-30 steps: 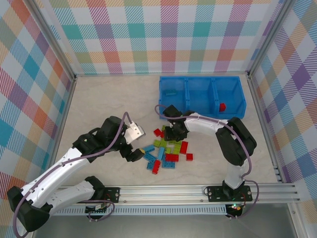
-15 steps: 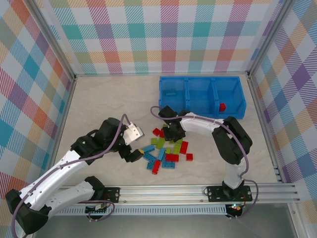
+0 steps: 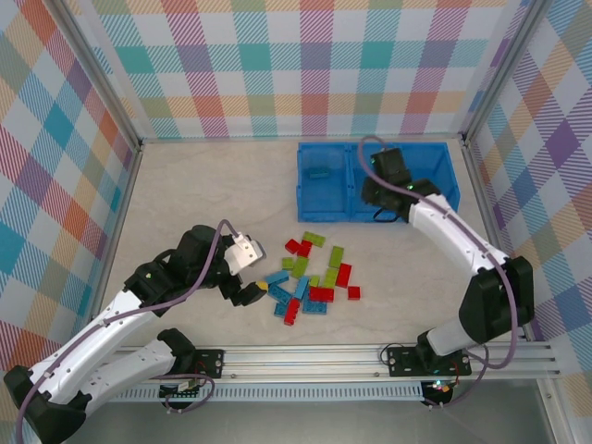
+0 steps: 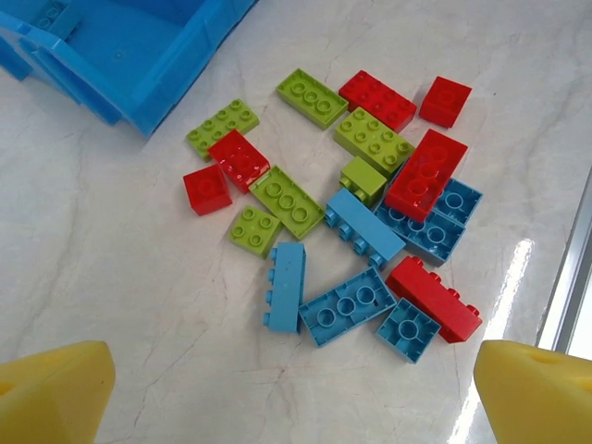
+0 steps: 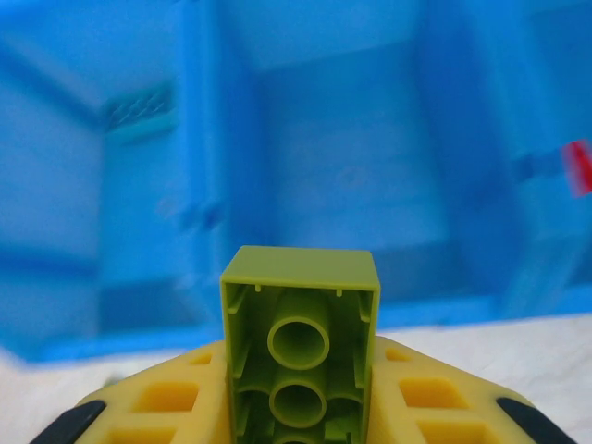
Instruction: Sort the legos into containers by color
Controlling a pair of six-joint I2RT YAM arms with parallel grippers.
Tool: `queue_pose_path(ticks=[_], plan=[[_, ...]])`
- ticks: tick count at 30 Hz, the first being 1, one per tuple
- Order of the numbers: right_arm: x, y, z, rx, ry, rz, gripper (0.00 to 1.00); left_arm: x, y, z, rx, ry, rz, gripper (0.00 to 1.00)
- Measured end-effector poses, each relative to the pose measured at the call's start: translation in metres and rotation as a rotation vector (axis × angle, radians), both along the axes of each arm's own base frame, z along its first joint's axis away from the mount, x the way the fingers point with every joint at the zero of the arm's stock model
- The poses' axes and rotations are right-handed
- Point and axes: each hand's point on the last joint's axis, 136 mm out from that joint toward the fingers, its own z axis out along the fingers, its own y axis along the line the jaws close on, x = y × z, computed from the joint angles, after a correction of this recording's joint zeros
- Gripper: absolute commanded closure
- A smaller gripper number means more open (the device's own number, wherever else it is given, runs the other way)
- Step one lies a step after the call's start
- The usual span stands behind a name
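Observation:
A loose pile of red, lime green and light blue legos (image 3: pixel 313 276) lies on the table's middle, seen close in the left wrist view (image 4: pixel 356 222). My left gripper (image 3: pixel 250 276) hovers just left of the pile, open, its yellow pads (image 4: pixel 55 393) wide apart and empty. My right gripper (image 3: pixel 377 188) is raised over the blue bin (image 3: pixel 375 145) and is shut on a lime green brick (image 5: pixel 299 338), hollow underside toward the camera. The middle compartment (image 5: pixel 342 157) lies ahead of it. A blue brick (image 3: pixel 321 172) sits in the left compartment; a red brick (image 5: pixel 578 168) in the right one.
Plaid walls close in the table on three sides, with metal posts at the corners. A metal rail (image 3: pixel 370 356) carrying the arm bases runs along the near edge. Bare marble tabletop (image 3: pixel 203 194) stretches left of the bin.
My right gripper closed on a lime green brick at the pile, lifted it and swung back to the bin's middle compartment. The left arm stayed nearly in place, still open.

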Motion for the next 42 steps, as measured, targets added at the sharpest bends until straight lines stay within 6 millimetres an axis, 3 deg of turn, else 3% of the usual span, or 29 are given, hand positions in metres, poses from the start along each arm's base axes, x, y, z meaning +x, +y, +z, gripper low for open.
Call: queue_pose_path(ticks=[2,6,8,12,16,21,24,27,30,33,37,39,42], plan=[[0.025,-0.015,-0.006,-0.008,0.010,-0.039,0.70,0.002,0.000,0.001,0.000,-0.008,0.006,0.00],[0.070,-0.017,-0.027,-0.006,0.051,-0.051,0.66,0.006,0.002,0.002,0.006,-0.020,0.026,0.00],[0.083,-0.018,-0.042,-0.007,0.080,-0.055,0.62,0.007,0.003,0.001,0.008,-0.020,0.039,0.00],[0.088,-0.022,-0.058,-0.007,0.132,-0.050,0.57,0.009,0.006,0.001,0.016,-0.025,0.054,0.00],[0.092,-0.019,-0.047,0.007,0.118,-0.039,0.47,0.010,0.006,0.000,0.019,-0.026,0.058,0.00],[0.081,-0.015,-0.032,0.042,0.115,-0.011,0.46,0.011,0.006,-0.004,0.031,-0.015,0.065,0.00],[0.050,-0.009,-0.015,0.099,0.096,0.023,0.45,0.012,0.006,-0.004,0.033,-0.013,0.064,0.00],[-0.004,0.005,-0.002,0.140,0.082,0.078,0.41,0.012,0.007,-0.002,0.027,-0.019,0.067,0.00],[-0.063,0.035,-0.004,0.149,0.101,0.183,0.41,0.010,0.008,0.000,0.017,-0.031,0.066,0.00],[-0.118,0.060,-0.034,0.147,0.215,0.280,0.39,0.008,0.007,0.001,0.011,-0.028,0.052,0.00],[-0.181,0.064,-0.088,0.094,0.430,0.308,0.31,0.001,0.001,-0.003,-0.003,-0.002,0.011,0.00],[-0.204,0.064,-0.105,0.078,0.508,0.315,0.27,-0.001,-0.002,-0.005,-0.005,0.011,-0.009,0.00],[-0.221,0.064,-0.120,0.066,0.575,0.312,0.29,-0.003,-0.004,-0.008,-0.005,0.024,-0.031,0.00]])
